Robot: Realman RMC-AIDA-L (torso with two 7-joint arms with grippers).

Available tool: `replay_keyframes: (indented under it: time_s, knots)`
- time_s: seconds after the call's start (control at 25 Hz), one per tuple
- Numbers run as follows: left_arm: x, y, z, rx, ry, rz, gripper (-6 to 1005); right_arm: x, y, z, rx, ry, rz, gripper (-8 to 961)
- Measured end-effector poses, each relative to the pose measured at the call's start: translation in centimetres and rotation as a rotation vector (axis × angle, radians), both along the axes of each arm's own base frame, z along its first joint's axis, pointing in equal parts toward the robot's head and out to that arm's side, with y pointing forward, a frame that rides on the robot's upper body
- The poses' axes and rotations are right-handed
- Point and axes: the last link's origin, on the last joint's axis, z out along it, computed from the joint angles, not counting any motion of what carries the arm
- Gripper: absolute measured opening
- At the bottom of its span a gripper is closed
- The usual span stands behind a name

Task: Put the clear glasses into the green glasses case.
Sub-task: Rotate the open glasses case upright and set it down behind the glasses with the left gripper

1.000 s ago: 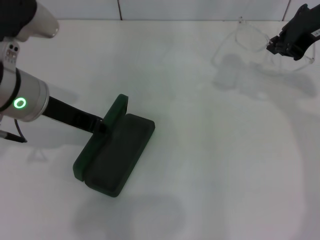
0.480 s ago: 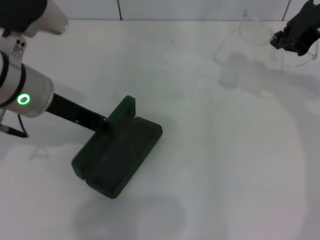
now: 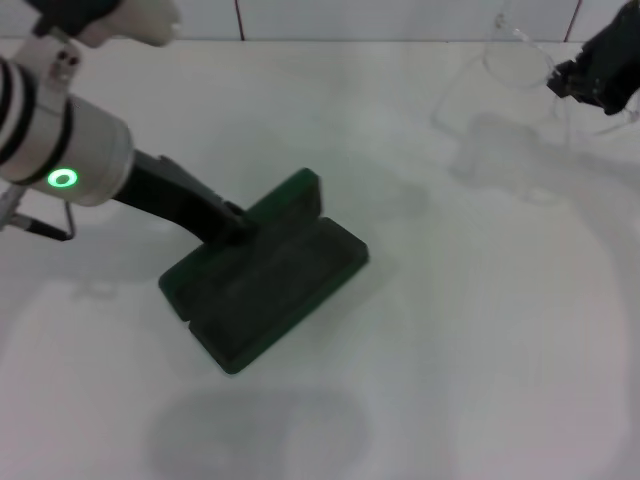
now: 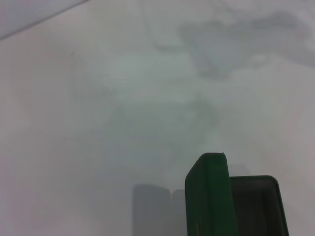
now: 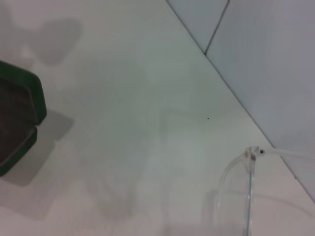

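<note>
The green glasses case (image 3: 270, 280) is held open above the white table, left of centre, with its lid (image 3: 290, 197) standing up. My left gripper (image 3: 230, 224) is shut on the case at the middle of the lid. The left wrist view shows the lid's edge (image 4: 208, 196) and the dark lining (image 4: 253, 206). At the far right my right gripper (image 3: 562, 82) holds the clear glasses (image 3: 515, 62) above the table, arms hanging towards the left. In the right wrist view, one lens and hinge of the glasses (image 5: 248, 189) show, with the case (image 5: 22, 118) at the left edge.
The white table (image 3: 450, 330) spreads out to the right of and in front of the case. A tiled wall (image 3: 350, 15) runs along the back edge. Soft shadows of the glasses fall under the right gripper.
My left gripper has carried the case to the right and turned it, the lid now pointing more to the back right. The right gripper with the glasses has drifted slightly up and back.
</note>
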Motion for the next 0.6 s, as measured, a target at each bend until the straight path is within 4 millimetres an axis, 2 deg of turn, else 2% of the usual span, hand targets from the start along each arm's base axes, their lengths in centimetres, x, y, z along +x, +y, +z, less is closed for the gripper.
replay_keyframes:
  time_s: [0.28,0.6]
  knots:
    - [2.7,-0.2,-1.6,-0.092,0.020,-0.275,210,1.8,-1.6,0.5,0.022,0.003,-0.034,64]
    - [4.6,0.3,-3.4,-0.141,0.021,-0.480,210,4.0,-3.6,0.5,0.027,-0.015,-0.076,64]
